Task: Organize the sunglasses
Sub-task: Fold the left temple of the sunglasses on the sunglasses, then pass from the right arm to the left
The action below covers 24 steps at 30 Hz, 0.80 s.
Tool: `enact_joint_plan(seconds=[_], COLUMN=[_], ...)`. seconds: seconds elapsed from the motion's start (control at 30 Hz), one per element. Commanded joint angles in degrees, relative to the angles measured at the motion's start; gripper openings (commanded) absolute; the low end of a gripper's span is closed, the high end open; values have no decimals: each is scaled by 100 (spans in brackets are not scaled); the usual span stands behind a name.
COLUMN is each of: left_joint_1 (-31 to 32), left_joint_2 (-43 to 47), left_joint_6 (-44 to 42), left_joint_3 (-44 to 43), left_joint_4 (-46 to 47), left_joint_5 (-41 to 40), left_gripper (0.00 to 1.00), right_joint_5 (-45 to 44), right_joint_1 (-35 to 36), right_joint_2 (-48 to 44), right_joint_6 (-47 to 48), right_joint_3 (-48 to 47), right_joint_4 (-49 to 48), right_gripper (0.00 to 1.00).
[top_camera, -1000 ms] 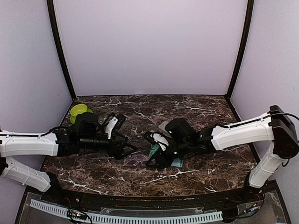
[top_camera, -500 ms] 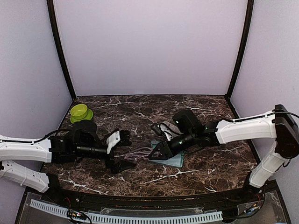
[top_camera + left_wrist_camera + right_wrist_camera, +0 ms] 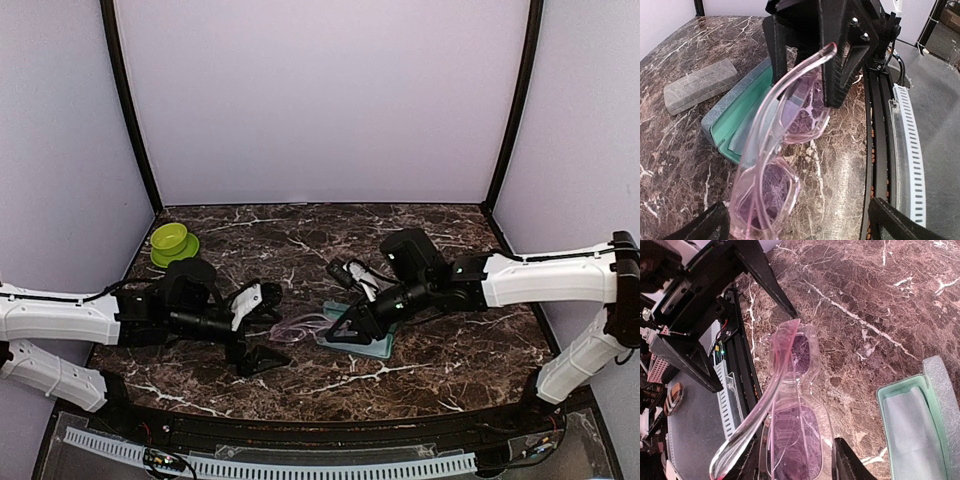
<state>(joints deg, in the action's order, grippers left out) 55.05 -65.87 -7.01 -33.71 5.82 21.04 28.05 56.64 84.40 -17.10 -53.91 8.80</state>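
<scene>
We see the right gripper [image 3: 342, 327] clenched on one end of the translucent pink sunglasses [image 3: 782, 145], fingers pressing either side of the frame. The glasses hang in the air above the table, mid-width, beside the open teal-lined case [image 3: 747, 112]. The left gripper [image 3: 278, 322] is spread wide around their other end; we cannot tell if it touches.
</scene>
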Motion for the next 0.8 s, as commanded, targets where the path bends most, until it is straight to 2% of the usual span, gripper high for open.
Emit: enact_joint_plan(seconds=[0.0, 0.23, 0.5, 0.77], left_joint_1=[-93, 261, 681, 857], left_joint_2=[148, 390, -94, -667], left_joint_6=[283, -606, -1734, -2157], left_joint_3=[-190, -211, -527, -599], left_joint_4=[-170, -295, -651, -471], left_joint_5=[578, -470, -1289, -2038], left_gripper=[99, 99, 98, 98], right_joint_5=[100, 822, 1782, 1821], right_joint_1=[4, -172, -229, -224], right_joint_2=[40, 516, 917, 1028], right_joint_6=[62, -1128, -2558, -2740], right_joint_3=[-35, -108, 49, 44], right_joint_4=[101, -344, -1402, -1403], right_gripper=[23, 21, 22, 22])
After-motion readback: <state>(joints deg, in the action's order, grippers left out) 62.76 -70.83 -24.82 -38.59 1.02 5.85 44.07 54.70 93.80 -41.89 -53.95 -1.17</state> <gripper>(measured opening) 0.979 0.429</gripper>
